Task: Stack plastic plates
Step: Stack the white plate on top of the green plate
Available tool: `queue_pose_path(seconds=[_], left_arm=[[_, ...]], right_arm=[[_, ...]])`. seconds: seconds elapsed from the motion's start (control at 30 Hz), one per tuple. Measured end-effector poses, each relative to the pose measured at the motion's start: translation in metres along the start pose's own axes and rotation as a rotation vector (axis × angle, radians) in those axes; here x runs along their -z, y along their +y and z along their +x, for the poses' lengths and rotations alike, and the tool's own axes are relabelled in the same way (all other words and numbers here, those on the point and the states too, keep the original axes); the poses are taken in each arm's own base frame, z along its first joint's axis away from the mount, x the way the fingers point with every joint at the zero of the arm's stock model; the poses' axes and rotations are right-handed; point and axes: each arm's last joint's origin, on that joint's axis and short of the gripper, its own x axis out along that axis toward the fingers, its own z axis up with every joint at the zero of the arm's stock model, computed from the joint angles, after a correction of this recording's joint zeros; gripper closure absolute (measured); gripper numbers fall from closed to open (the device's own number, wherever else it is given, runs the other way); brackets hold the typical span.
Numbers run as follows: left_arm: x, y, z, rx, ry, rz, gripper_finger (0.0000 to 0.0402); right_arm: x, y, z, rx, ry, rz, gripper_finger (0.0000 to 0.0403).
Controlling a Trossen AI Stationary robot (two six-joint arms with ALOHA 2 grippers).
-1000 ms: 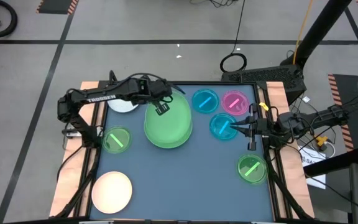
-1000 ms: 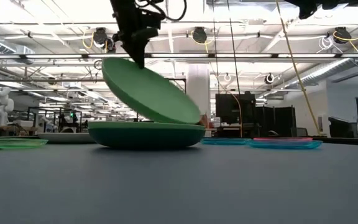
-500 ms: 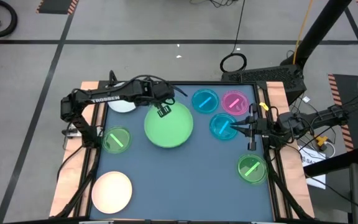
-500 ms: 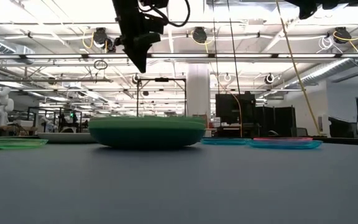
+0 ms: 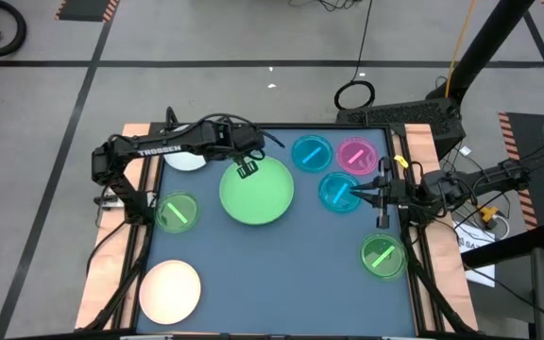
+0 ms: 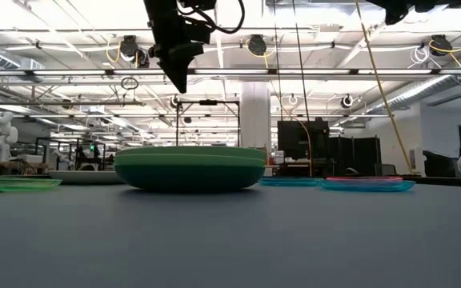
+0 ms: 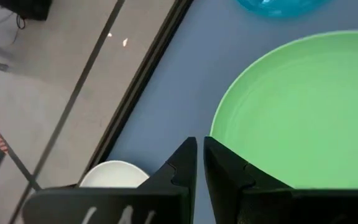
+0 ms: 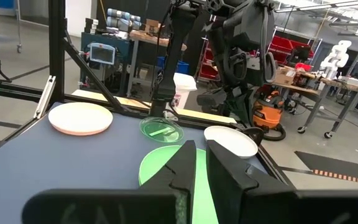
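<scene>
Light green plate down on the dark green one — left gripper [image 5: 246,169] clear above its rim, fingers nearly pressed together, empty.
Stack [image 6: 189,166] sits mid-table; white plate [image 5: 186,160] next to it. Risk — a descent with fingers this narrow could clip the rim and shift the stack.

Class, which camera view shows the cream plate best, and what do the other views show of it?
The high view: the cream plate lies whole and unobstructed on the table's near left corner. The right wrist view shows it wider but at a slant. The low view and the left wrist view do not show it.
</scene>
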Motion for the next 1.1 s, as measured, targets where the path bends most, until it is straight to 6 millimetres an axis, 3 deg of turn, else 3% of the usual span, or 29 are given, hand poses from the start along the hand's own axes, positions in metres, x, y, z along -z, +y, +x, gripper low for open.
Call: queue_pose_path(seconds=[0.2, 0.53, 0.83, 1.1], left_arm=[[0.003, -0.002, 0.006, -0.002, 0.008, 0.122, 0.0364], [0.043, -0.001, 0.062, -0.029, 0.187, 0.172, 0.0364], [0.060, 0.035, 0.089, -0.022, 0.306, 0.157, 0.0364], [0.066, 0.068, 0.102, 0.125, 0.329, 0.183, 0.0364]], right_arm=[[0.000, 0.000, 0.000, 0.000, 0.000, 0.000, 0.0371], [0.002, 0.000, 0.000, -0.003, 0.018, 0.012, 0.0371], [0.003, 0.001, 0.000, -0.006, 0.033, 0.007, 0.0371], [0.004, 0.001, 0.000, -0.002, 0.042, 0.016, 0.0371]])
